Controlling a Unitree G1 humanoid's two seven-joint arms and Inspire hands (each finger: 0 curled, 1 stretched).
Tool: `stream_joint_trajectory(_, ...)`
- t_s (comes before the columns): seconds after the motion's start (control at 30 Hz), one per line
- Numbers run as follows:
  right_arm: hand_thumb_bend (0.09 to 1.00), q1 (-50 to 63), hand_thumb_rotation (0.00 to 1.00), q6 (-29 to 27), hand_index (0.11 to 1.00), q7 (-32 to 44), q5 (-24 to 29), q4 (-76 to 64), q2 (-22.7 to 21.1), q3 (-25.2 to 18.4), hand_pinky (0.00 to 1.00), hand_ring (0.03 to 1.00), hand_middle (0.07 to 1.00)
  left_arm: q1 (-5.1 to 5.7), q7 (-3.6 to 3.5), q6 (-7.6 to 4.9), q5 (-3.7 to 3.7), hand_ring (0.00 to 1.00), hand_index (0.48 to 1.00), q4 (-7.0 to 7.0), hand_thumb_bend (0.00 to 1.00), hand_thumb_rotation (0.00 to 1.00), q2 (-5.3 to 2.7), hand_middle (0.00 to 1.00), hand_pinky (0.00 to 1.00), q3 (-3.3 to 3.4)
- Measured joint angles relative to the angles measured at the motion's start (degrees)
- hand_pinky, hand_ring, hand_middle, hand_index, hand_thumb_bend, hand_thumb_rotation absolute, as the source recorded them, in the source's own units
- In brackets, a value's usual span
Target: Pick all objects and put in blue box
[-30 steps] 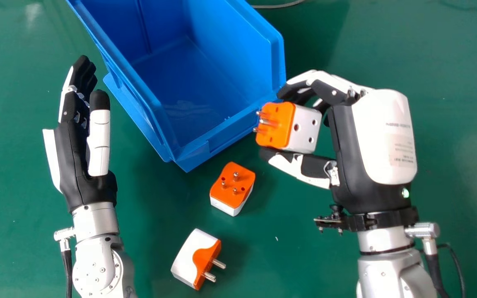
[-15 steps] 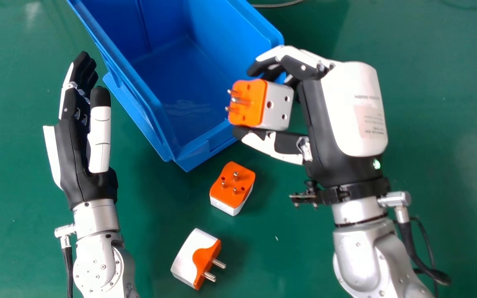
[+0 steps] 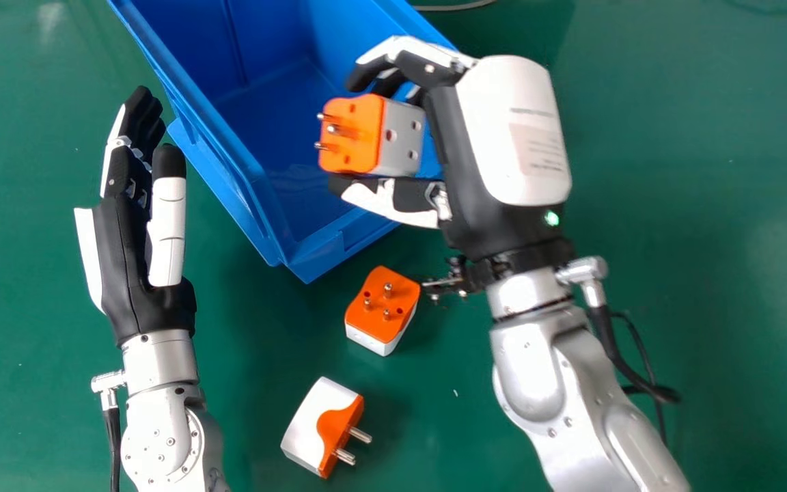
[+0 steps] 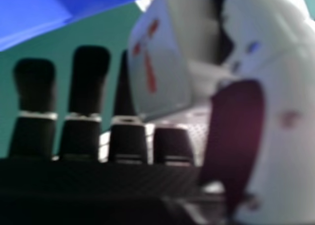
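Note:
Over the front part of the blue box [image 3: 311, 102], my right hand [image 3: 462, 137] is shut on an orange and white plug adapter [image 3: 352, 134], its pins facing left. In the right hand view the adapter's white body [image 4: 160, 62] sits between the thumb and fingers of my right hand [image 4: 236, 136]. Two more adapters lie on the green table: one [image 3: 382, 305] pins up just in front of the box, another [image 3: 318, 427] on its side nearer the robot. Left of the box my left hand [image 3: 134, 253] is open and holds nothing.
The box's left wall [image 3: 212, 137] runs close beside my left fingers, and its low front lip [image 3: 346, 240] is near the pins-up adapter. A grey cable [image 3: 455, 7] lies behind the box at the top edge.
My right hand has moved left and away from the robot with the adapter, from beside the box's front right corner to over the box. My left hand has barely shifted; the two table adapters stay put.

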Motion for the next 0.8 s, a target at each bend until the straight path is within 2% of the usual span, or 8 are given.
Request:
stream_joint_trajectory(0.23, 0.489, -6.23, 0.00, -1.13, 0.554, -1.53, 0.61, 8.96, 0.24, 0.99, 0.30, 0.398, 0.501, 0.01, 0.00, -0.02, -0.02, 0.92, 0.867, 0.02, 0.81, 0.79, 0.01, 0.90, 0.91, 0.03)
stream_joint_trajectory(0.37, 0.490, -11.70, 0.00, -3.26, 0.546, -4.53, 0.73, 17.54, 0.59, 1.68, 0.30, 0.403, 0.499, 0.02, -0.11, -0.07, -0.51, 0.92, 0.866, 0.08, 0.81, 0.79, 0.05, 0.90, 0.91, 0.07)
stream_joint_trajectory(0.53, 0.492, -18.72, 0.00, -3.39, 0.539, -7.67, 0.41, 28.37, 1.97, 3.25, 0.30, 0.407, 0.495, 0.01, -0.11, -0.06, -0.52, 0.92, 0.866, 0.16, 0.80, 0.79, 0.19, 0.90, 0.91, 0.08)
stream_joint_trajectory(0.73, 0.493, -26.01, 0.00, -4.65, 0.533, -11.54, 1.23, 43.89, 4.41, 4.39, 0.30, 0.418, 0.495, -0.08, 0.34, 0.01, -0.27, 0.92, 0.867, 0.19, 0.81, 0.80, 0.46, 0.90, 0.91, 0.02)
stream_joint_trajectory(0.8, 0.494, -27.56, 0.00, -5.30, 0.531, -12.56, 1.32, 48.42, 4.97, 4.85, 0.30, 0.425, 0.495, -0.13, 0.71, 0.00, 0.24, 0.92, 0.866, 0.19, 0.81, 0.80, 0.58, 0.90, 0.91, 0.00)
